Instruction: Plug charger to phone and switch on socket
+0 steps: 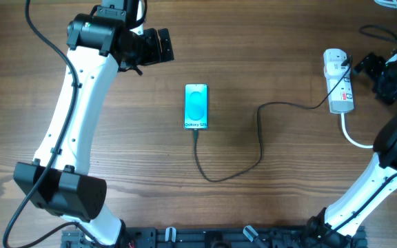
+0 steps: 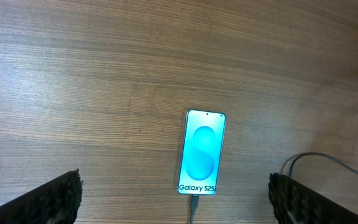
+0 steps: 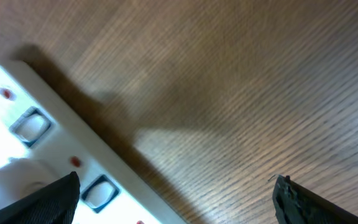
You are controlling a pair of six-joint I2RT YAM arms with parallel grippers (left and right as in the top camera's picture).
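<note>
Two grippers: left gripper [image 1: 160, 46] in the upper left of the overhead frame, jaws spread wide, holding nothing; right gripper [image 1: 364, 67] in the upper right, just beside the socket [image 1: 338, 86], jaws also wide and empty
Phone [image 1: 196, 107]: flat near the centre of the overhead frame, screen lit, well apart from both grippers
Charger [image 1: 259, 148]: runs from the phone's lower edge, loops right and climbs to the socket; its tip looks already seated in the phone
Socket: at the upper right of the overhead frame; the right wrist view shows two switches [image 3: 33, 124] on it
Step in hand: likely switching on the socket
How to do it well: narrow the jaws so one fingertip meets one switch only; press squarely and gently so the light block does not slide; which switch feeds the charger I cannot tell
Containers: none in view; the socket comes nearest, with what looks like a white plug [image 1: 334, 60] seated at its upper end
</note>
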